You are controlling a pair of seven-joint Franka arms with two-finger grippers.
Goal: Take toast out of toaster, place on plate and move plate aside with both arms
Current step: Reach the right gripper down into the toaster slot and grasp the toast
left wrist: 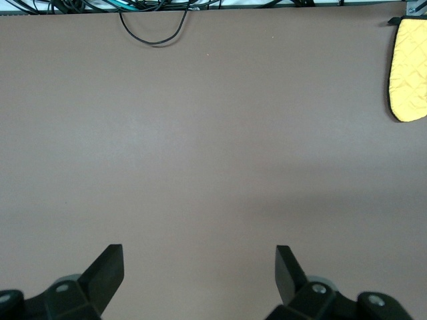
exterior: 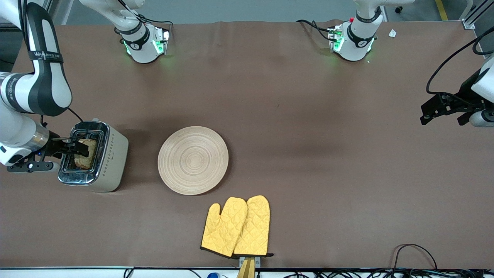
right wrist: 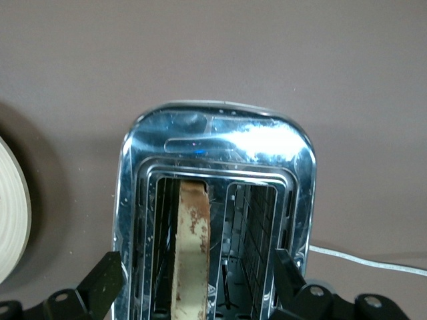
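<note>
brown table: toast (right wrist: 191, 250) stands on edge in toaster (exterior: 110, 157) slot, right hand (right wrist: 197, 280) wide above it.

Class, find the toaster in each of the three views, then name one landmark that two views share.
Front view: toaster at the right arm's end, beside the plate.
Left wrist view: not in it.
Right wrist view: toaster under the open right pincer.
Shared landmark: plate.

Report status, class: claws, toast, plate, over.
Right claw open over toaster, straddling toast in its slot. Left claw open, waiting over bare table. Plate empty beside toaster; nothing obstructing.
</note>
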